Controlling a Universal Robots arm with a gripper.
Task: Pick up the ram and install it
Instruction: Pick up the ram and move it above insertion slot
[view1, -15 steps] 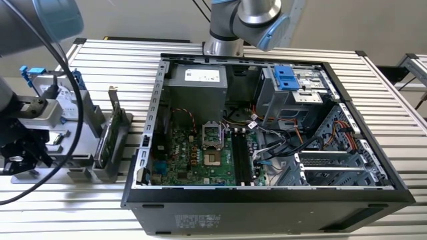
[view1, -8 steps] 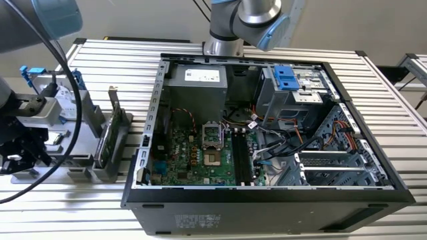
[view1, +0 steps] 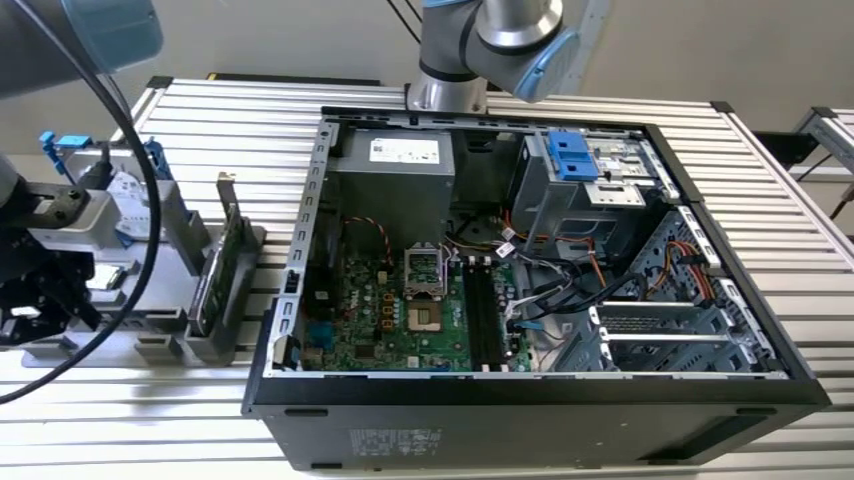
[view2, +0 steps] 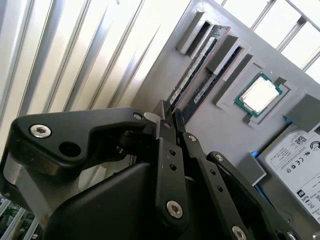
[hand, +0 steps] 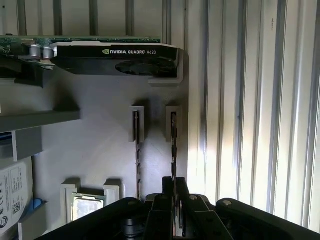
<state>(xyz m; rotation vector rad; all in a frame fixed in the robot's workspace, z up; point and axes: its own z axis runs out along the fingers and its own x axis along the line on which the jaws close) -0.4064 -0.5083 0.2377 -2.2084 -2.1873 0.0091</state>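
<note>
Grey plastic holder (hand: 100, 125) on the slatted tabletop (hand: 250, 100), with the ram (hand: 173, 142) standing on edge in the slot nearest the holder's rim, just beside a second stick (hand: 136, 145). Hand (hand: 173, 184) at its upper edge in the first wrist view, closed to a sliver and seemingly pinching the board across both faces. Probably light and stiff, yet thin, brittle under twist and intolerant of sideways leverage. Best gripped mid-length on the long bare edge, clear of the chips, pressure square to the flat faces.

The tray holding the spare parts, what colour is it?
The tray is plain grey, clearest in the second wrist view.
</note>
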